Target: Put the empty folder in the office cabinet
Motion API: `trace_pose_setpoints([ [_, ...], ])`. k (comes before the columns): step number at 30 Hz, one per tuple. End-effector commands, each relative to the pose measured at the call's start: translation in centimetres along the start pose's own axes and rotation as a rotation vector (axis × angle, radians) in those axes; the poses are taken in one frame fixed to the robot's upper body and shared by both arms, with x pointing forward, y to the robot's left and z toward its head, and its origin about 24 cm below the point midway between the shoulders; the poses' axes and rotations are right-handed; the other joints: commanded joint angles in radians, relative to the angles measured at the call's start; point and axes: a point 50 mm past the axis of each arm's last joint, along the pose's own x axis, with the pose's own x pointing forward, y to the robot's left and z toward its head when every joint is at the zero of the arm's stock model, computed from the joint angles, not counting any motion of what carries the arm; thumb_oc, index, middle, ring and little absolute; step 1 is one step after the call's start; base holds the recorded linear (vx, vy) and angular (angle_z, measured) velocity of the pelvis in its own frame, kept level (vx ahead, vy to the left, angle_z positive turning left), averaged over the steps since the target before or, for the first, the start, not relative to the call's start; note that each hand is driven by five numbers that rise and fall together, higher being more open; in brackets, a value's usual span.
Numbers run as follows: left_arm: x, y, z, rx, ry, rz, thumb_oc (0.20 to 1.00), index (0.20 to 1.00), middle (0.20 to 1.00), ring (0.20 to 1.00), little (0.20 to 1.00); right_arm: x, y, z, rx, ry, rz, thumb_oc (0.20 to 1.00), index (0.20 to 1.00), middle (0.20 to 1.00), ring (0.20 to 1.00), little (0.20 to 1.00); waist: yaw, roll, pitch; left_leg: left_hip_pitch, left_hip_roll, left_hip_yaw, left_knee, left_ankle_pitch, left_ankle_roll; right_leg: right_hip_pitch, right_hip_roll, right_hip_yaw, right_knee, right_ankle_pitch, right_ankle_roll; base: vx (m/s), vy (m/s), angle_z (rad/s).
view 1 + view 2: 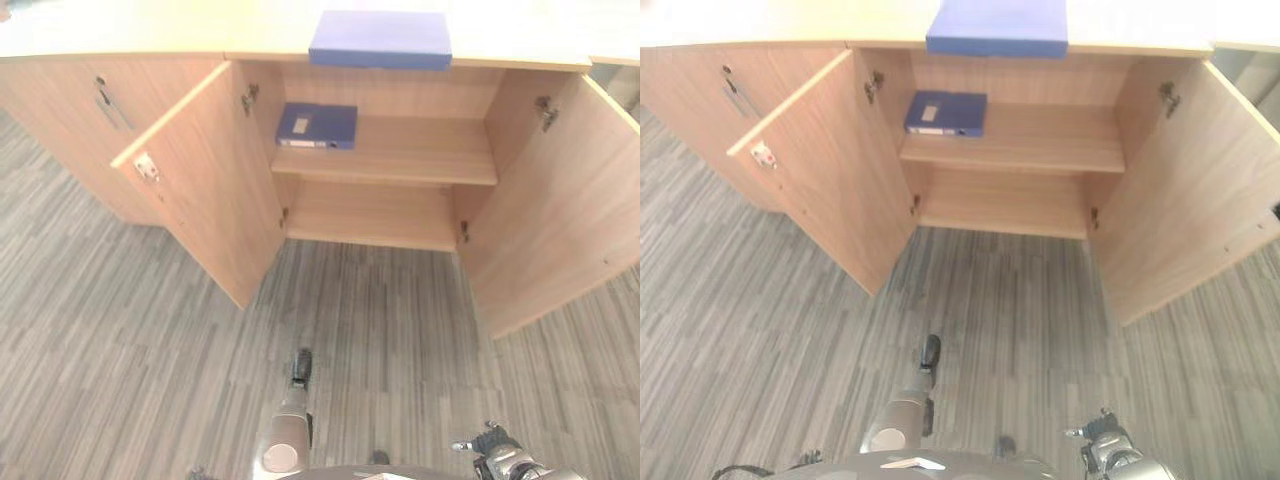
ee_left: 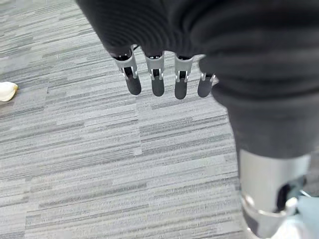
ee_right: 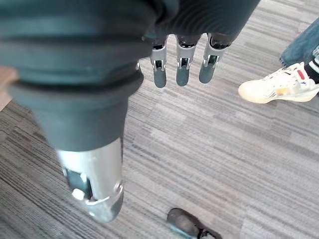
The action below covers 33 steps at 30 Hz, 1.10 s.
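- We see the office cabinet (image 1: 385, 190) standing open on the grey striped floor (image 1: 120, 350), both of its doors swung wide toward us.
- The left door (image 1: 205, 185) juts out at an angle with a small latch plate near its outer edge; the right door (image 1: 560, 210) opens to the other side.
- On the cabinet's top, at its front edge above the open compartment, lies a blue folder (image 1: 381, 39), flat, its near side slightly overhanging the edge.
- A second, darker blue folder (image 1: 317, 126) with a pale label lies flat at the left end of the upper shelf (image 1: 420, 155), close to the left wall.
- The lower shelf (image 1: 370, 215) shows bare wood.
- To the left of the open compartment, a closed door (image 1: 95, 120) carries a lock with keys hanging from it.
- Our left hand (image 2: 157, 74) hangs over the floor with its fingers straight and relaxed, holding nothing.
- Our right hand (image 3: 182, 62) likewise hangs above the floor, fingers straight and loose, nothing in them.
- In the right wrist view, a person's white shoe (image 3: 279, 84) rests on the floor near the right hand's fingertips.
- In the left wrist view, a small pale object (image 2: 7, 91) lies on the floor, well apart from the left hand; we cannot tell what it is.
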Motion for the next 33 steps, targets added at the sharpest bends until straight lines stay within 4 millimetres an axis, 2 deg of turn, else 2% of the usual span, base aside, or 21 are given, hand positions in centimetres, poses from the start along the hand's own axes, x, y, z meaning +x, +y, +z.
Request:
trace_pose_setpoints([
  [1, -0.5, 0.2, -3.9, -0.004, 0.102, 0.025, 1.000, 1.000, 1.000, 1.000, 1.000, -0.2, 0.5, -3.1, 0.015, 0.071, 0.012, 1.000, 1.000, 1.000, 1.000, 1.000, 0.031, -0.044, -0.102, -0.033, -0.067, 0.002, 0.039, 0.072, 0.056, 0.070, -0.097, -0.059, 0.088, -0.079, 0.138, 0.54, 0.304, -0.71],
  [3, -0.7, 0.0, -5.1, -0.008, 0.139, 0.023, 1.000, 1.000, 1.000, 1.000, 1.000, -0.3, 0.9, -3.9, 0.058, 0.098, 0.024, 1.000, 1.000, 1.000, 1.000, 1.000, 0.030, -0.050, -0.128, 0.020, -0.105, 0.031, 0.032, 0.049, 0.081, 0.039, -0.153, -0.073, 0.203, -0.038, 0.175, 0.42, 0.303, -0.53],
  [4, -0.7, -0.3, -5.4, -0.024, 0.147, 0.018, 1.000, 1.000, 1.000, 1.000, 1.000, -0.4, 0.8, -4.0, 0.079, 0.100, 0.024, 1.000, 1.000, 1.000, 1.000, 1.000, 0.028, -0.049, -0.126, 0.052, -0.129, 0.053, 0.023, 0.031, 0.103, -0.021, -0.212, -0.085, 0.315, 0.063, 0.200, 0.21, 0.324, -0.36],
  [5, -0.7, -0.3, -5.2, -0.031, 0.141, 0.017, 1.000, 1.000, 1.000, 1.000, 1.000, -0.3, 0.7, -3.6, 0.097, 0.085, 0.020, 1.000, 1.000, 1.000, 1.000, 1.000, 0.026, -0.043, -0.118, 0.074, -0.150, 0.059, 0.018, 0.016, 0.124, -0.084, -0.256, -0.103, 0.413, 0.168, 0.204, 0.17, 0.337, -0.42],
  [6, -0.6, -0.4, -4.9, -0.023, 0.133, 0.013, 1.000, 1.000, 1.000, 1.000, 1.000, -0.3, 0.6, -3.3, 0.111, 0.076, 0.015, 1.000, 1.000, 1.000, 1.000, 1.000, 0.018, -0.035, -0.113, 0.099, -0.166, 0.059, 0.010, 0.005, 0.138, -0.119, -0.278, -0.119, 0.475, 0.237, 0.178, 0.25, 0.379, -0.53],
  [7, -0.6, -0.4, -4.7, -0.029, 0.122, 0.017, 1.000, 1.000, 1.000, 1.000, 1.000, -0.2, 0.4, -2.7, 0.166, 0.052, 0.000, 1.000, 1.000, 1.000, 1.000, 1.000, 0.003, -0.024, -0.102, 0.150, -0.189, 0.058, 0.000, -0.033, 0.164, -0.169, -0.330, -0.181, 0.549, 0.294, 0.155, 0.22, 0.274, -0.31],
  [8, -0.6, -0.4, -4.7, -0.029, 0.122, 0.017, 1.000, 1.000, 1.000, 1.000, 1.000, -0.2, 0.4, -2.7, 0.166, 0.052, -0.001, 1.000, 1.000, 1.000, 1.000, 1.000, 0.002, -0.025, -0.101, 0.151, -0.191, 0.057, 0.000, -0.034, 0.164, -0.168, -0.331, -0.181, 0.551, 0.293, 0.156, 0.29, 0.227, 0.15],
  [9, -0.5, 0.0, -4.2, -0.055, 0.101, 0.035, 1.000, 1.000, 1.000, 1.000, 1.000, -0.1, 0.2, -2.0, 0.243, 0.034, -0.021, 1.000, 1.000, 1.000, 1.000, 1.000, -0.017, -0.010, -0.090, 0.181, -0.185, 0.046, -0.005, -0.057, 0.167, -0.232, -0.342, -0.220, 0.526, 0.266, 0.139, 0.12, 0.052, 0.39],
  [10, -0.5, 0.0, -4.2, -0.055, 0.101, 0.034, 1.000, 1.000, 1.000, 1.000, 1.000, -0.1, 0.2, -2.0, 0.243, 0.033, -0.021, 1.000, 1.000, 1.000, 1.000, 1.000, -0.018, -0.008, -0.092, 0.179, -0.182, 0.045, -0.005, -0.055, 0.166, -0.233, -0.339, -0.221, 0.522, 0.269, 0.138, 0.16, 0.047, 0.25],
  [11, -0.5, 0.1, -3.9, -0.059, 0.087, 0.042, 1.000, 1.000, 1.000, 1.000, 1.000, -0.1, 0.2, -1.5, 0.267, 0.018, -0.024, 1.000, 1.000, 1.000, 1.000, 1.000, -0.031, 0.006, -0.077, 0.191, -0.170, 0.033, -0.004, -0.059, 0.166, -0.278, -0.319, -0.218, 0.510, 0.222, 0.130, 0.07, -0.045, 0.12],
  [13, -0.4, 0.5, -3.2, -0.056, 0.066, 0.054, 1.000, 1.000, 1.000, 1.000, 1.000, 0.0, -0.4, -0.6, 0.303, -0.008, -0.039, 1.000, 1.000, 1.000, 1.000, 1.000, -0.059, 0.025, -0.056, 0.208, -0.151, 0.014, -0.005, -0.065, 0.157, -0.321, -0.271, -0.206, 0.406, 0.178, 0.128, 0.18, -0.159, 0.30],
  [14, -0.3, 0.9, -2.7, -0.051, 0.048, 0.065, 1.000, 1.000, 1.000, 1.000, 1.000, 0.0, -0.8, -0.4, 0.316, -0.010, -0.049, 1.000, 1.000, 1.000, 1.000, 1.000, -0.090, 0.015, -0.037, 0.242, -0.154, -0.007, -0.007, -0.086, 0.147, -0.336, -0.210, -0.162, 0.247, 0.175, 0.142, 0.20, -0.178, 0.49],
  [15, -0.3, 0.9, -2.6, -0.052, 0.047, 0.065, 1.000, 1.000, 1.000, 1.000, 1.000, 0.0, -0.8, -0.4, 0.316, -0.011, -0.049, 1.000, 1.000, 1.000, 1.000, 1.000, -0.090, 0.016, -0.037, 0.241, -0.153, -0.007, -0.007, -0.085, 0.146, -0.334, -0.209, -0.163, 0.242, 0.179, 0.141, 0.22, -0.189, 0.55],
  [16, -0.3, 1.1, -2.7, -0.035, 0.051, 0.066, 1.000, 1.000, 1.000, 1.000, 1.000, 0.0, -0.6, -0.9, 0.327, 0.007, -0.048, 1.000, 1.000, 1.000, 1.000, 1.000, -0.105, 0.005, -0.036, 0.259, -0.157, -0.025, -0.007, -0.096, 0.145, -0.320, -0.172, -0.116, 0.179, 0.170, 0.144, 0.13, -0.094, 0.50],
  [17, -0.3, 1.1, -2.8, -0.030, 0.053, 0.064, 1.000, 1.000, 1.000, 1.000, 1.000, -0.1, -0.6, -1.2, 0.328, 0.017, -0.046, 1.000, 1.000, 1.000, 1.000, 1.000, -0.109, -0.001, -0.037, 0.269, -0.154, -0.028, -0.007, -0.098, 0.144, -0.322, -0.149, -0.088, 0.170, 0.174, 0.152, 0.19, -0.152, 0.62],
  [19, -0.3, 0.8, -2.8, -0.026, 0.058, 0.060, 1.000, 1.000, 1.000, 1.000, 1.000, -0.1, -0.3, -1.6, 0.311, 0.032, -0.046, 1.000, 1.000, 1.000, 1.000, 1.000, -0.103, -0.022, -0.045, 0.282, -0.151, -0.032, -0.005, -0.113, 0.143, -0.288, -0.132, -0.096, 0.114, 0.182, 0.143, 0.16, -0.178, 0.59],
  [21, -0.4, 0.5, -3.2, -0.030, 0.075, 0.051, 1.000, 1.000, 1.000, 1.000, 1.000, -0.1, 0.1, -2.2, 0.275, 0.051, -0.025, 1.000, 1.000, 1.000, 1.000, 1.000, -0.104, -0.029, -0.065, 0.291, -0.134, -0.042, -0.007, -0.118, 0.133, -0.257, -0.104, -0.109, 0.063, 0.186, 0.136, 0.18, -0.231, 0.29],
  [22, -0.4, 0.1, -3.7, -0.027, 0.099, 0.038, 1.000, 1.000, 1.000, 1.000, 1.000, -0.2, 0.5, -3.1, 0.240, 0.076, -0.016, 1.000, 1.000, 1.000, 1.000, 1.000, -0.103, -0.036, -0.088, 0.306, -0.120, -0.044, -0.007, -0.129, 0.125, -0.223, -0.085, -0.123, 0.026, 0.185, 0.128, 0.17, -0.179, -0.03],
  [28, -0.6, 0.1, -4.7, -0.048, 0.136, 0.030, 1.000, 1.000, 1.000, 1.000, 1.000, -0.3, 0.8, -3.8, 0.231, 0.094, -0.003, 1.000, 1.000, 1.000, 1.000, 1.000, -0.101, -0.044, -0.114, 0.330, -0.093, -0.041, -0.007, -0.141, 0.107, -0.184, -0.055, -0.131, 0.002, 0.160, 0.115, 0.12, -0.119, -0.04],
  [33, -0.7, 0.9, -5.3, -0.080, 0.148, 0.056, 1.000, 1.000, 1.000, 1.000, 1.000, -0.4, 1.3, -4.4, 0.225, 0.108, 0.017, 1.000, 1.000, 1.000, 1.000, 1.000, -0.094, -0.051, -0.130, 0.333, -0.075, -0.049, -0.007, -0.136, 0.093, -0.171, -0.041, -0.144, 0.002, 0.146, 0.106, 0.06, -0.074, 0.04],
])
